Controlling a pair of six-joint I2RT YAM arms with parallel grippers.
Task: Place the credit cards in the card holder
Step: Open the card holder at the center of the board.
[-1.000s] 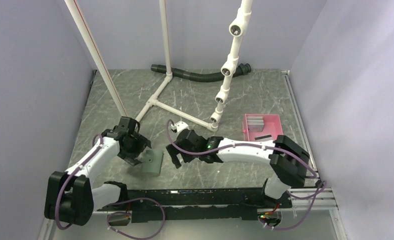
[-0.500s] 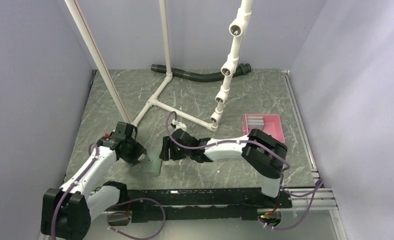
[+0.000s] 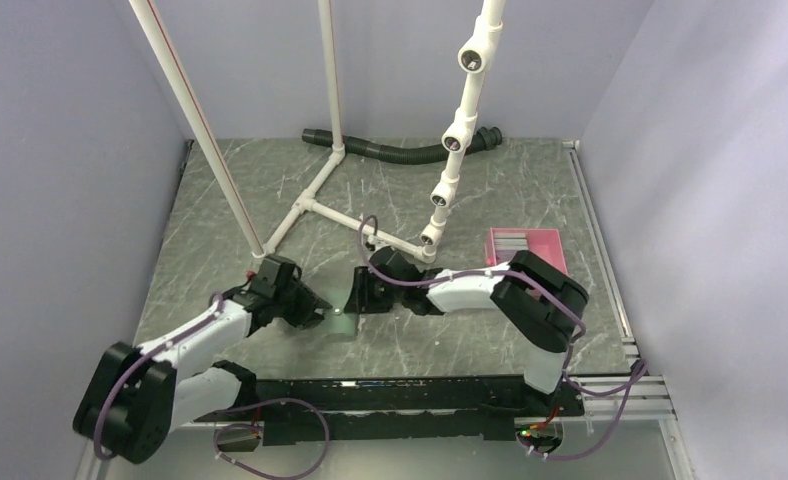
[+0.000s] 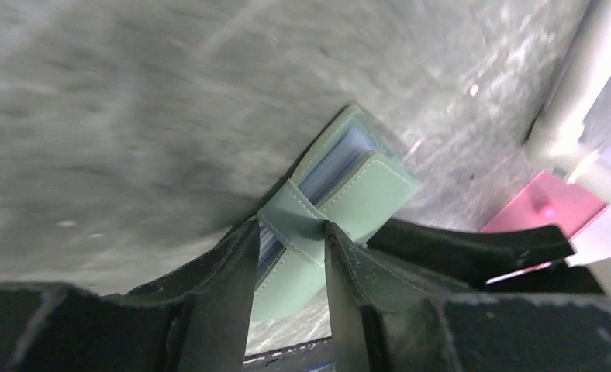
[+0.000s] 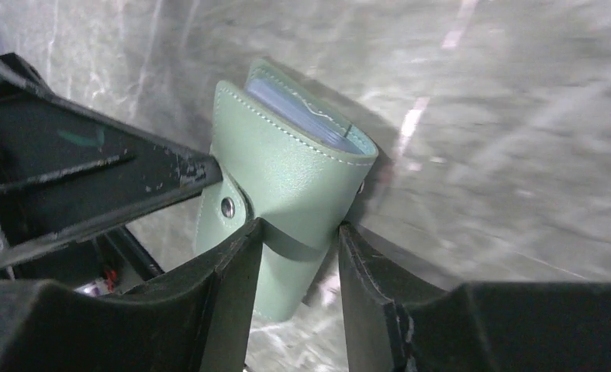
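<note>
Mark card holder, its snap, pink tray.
card holder (image 5: 287,155), right wrist view, front cover.
snap (image 5: 227,206), right wrist view, metal stud centre.
pink tray (image 3: 548,245), top external view, bare floor.

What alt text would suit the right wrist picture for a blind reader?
The right tool pinches a closed sage-green card holder between two black fingers over a grey marbled table. The left tool touches the holder's left edge.

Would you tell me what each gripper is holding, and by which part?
Both appear to grip the card holder: the left gripper pinches across its closure strap, and the right gripper clamps the holder's body beside the snap.
</note>
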